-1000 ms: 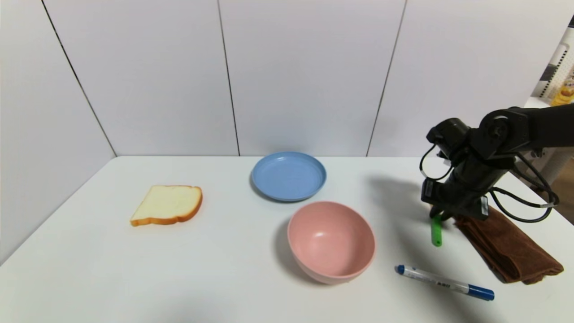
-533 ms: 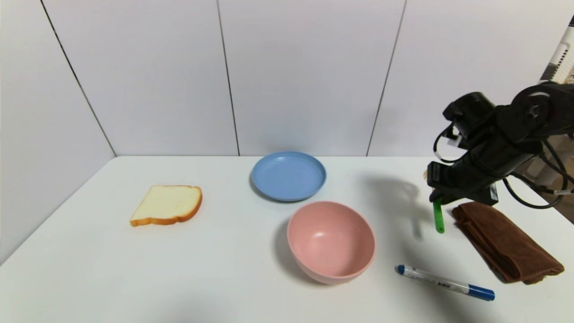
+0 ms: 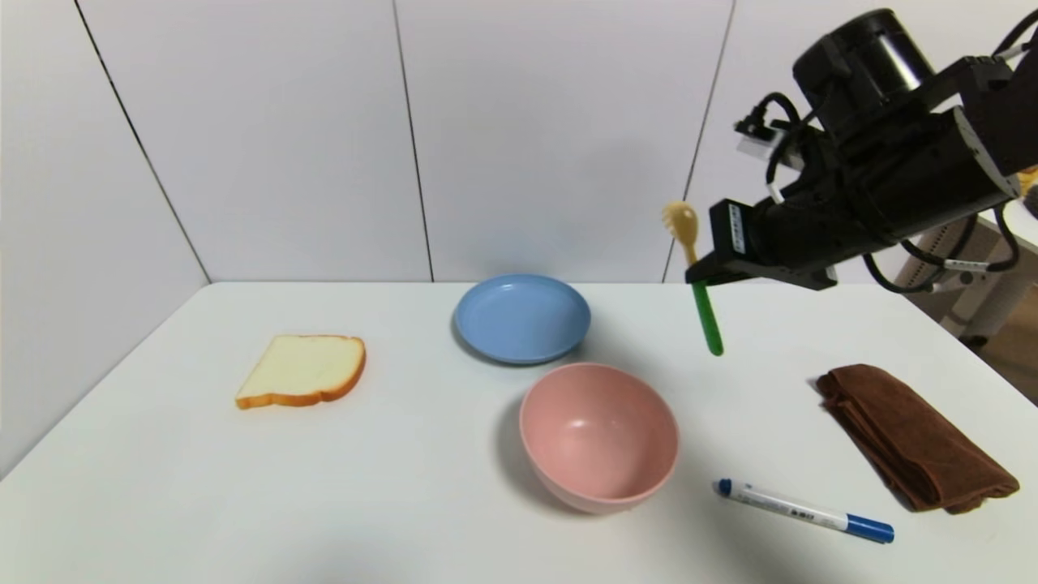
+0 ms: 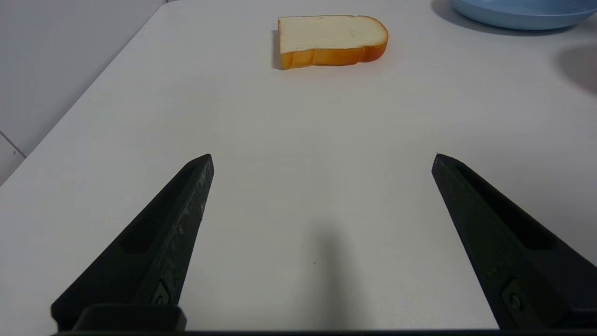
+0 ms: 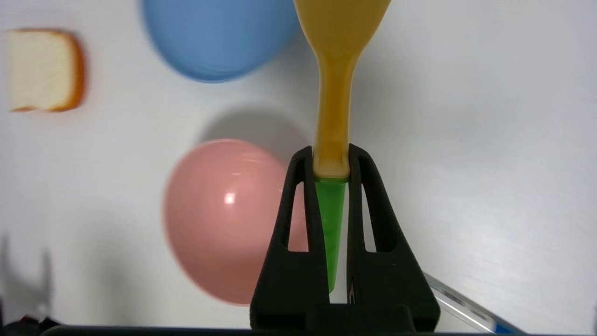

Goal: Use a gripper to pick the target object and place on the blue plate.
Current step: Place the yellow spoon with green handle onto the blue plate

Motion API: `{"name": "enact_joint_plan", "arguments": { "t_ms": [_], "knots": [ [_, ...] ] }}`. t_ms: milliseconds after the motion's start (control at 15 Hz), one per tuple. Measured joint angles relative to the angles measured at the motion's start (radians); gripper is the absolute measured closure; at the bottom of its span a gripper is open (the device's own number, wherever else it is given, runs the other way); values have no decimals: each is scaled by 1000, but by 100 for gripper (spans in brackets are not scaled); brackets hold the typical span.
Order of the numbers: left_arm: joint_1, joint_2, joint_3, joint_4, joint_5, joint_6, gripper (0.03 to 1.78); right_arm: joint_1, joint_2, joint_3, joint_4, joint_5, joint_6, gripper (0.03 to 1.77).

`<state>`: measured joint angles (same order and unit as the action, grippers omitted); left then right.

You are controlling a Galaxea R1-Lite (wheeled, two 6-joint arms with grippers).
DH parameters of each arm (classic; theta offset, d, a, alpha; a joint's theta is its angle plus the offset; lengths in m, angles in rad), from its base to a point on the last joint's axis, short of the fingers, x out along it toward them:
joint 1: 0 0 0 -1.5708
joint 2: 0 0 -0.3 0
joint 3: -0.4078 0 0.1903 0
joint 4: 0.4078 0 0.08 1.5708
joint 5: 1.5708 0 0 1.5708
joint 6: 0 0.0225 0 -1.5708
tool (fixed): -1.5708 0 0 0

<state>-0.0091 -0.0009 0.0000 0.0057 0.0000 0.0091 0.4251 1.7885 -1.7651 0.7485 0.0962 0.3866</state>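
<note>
My right gripper was raised above the right side of the scene, its fingers clamped almost together around a narrow grip, while my right arm reached in from the right, wrist tilted so the tips pointed left and somewhat down. My left gripper hung over the left side, nearer in, its two fingers spread wide apart with nothing between them.

A green-handled toy spoon hangs tilted in the gripper, its yellow head up.
</note>
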Motion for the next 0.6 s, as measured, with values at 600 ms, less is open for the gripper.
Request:
{"name": "enact_joint_plan", "arguments": {
  "t_ms": [600],
  "knots": [
    [0,0,0,0,0,0,12,175,381,-187,-392,-2,-190,163]
  ]
}}
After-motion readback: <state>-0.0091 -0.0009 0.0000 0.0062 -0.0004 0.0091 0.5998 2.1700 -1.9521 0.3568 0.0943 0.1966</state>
